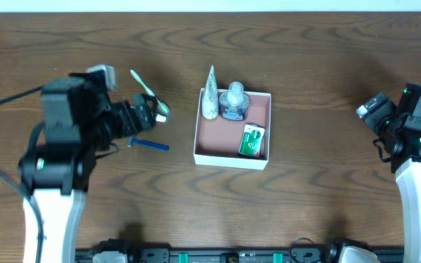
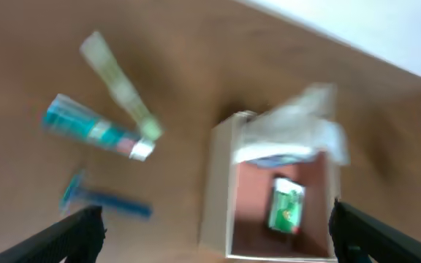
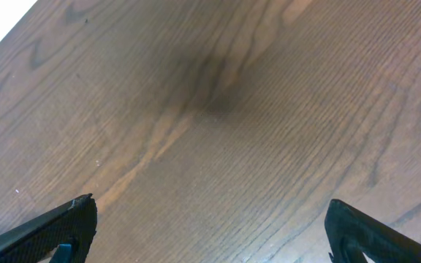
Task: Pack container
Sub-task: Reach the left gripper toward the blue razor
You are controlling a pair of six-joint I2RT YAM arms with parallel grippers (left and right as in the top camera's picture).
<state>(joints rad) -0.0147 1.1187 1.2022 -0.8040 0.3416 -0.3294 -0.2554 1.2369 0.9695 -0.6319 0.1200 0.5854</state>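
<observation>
**Three items in container, three loose on counter**

Three toiletries sit inside the container (image 1: pixel 225 158), which rests near the middle of the counter (image 1: pixel 313 212). Contents:
- white tube (image 1: pixel 210 96), at the far left corner, tip pointing beyond the rim;
- clear, bluish rounded item (image 1: pixel 234 102), touching the tube along the far wall; kind not identifiable;
- green-and-white carton (image 1: pixel 252 140), in the near right corner.

The near left part of the pinkish floor is bare.

Loose on the counter left of the container:
- green toothbrush (image 1: pixel 146 89), lying diagonally;
- blue razor (image 1: pixel 149 145);
- teal tube (image 2: pixel 97 131), between the other two.

Left fingers (image 2: pixel 71 235): spread wide and gripping nothing. They hover over the loose items, near the container's left wall but apart from it. The left wrist view is motion-blurred. In it the container lies ahead, within the span of the fingers and toward the right one.

Right fingers (image 3: pixel 375 234): spread wide and empty, well apart from the container at the right side of the counter. Only wood grain shows beneath them.
</observation>
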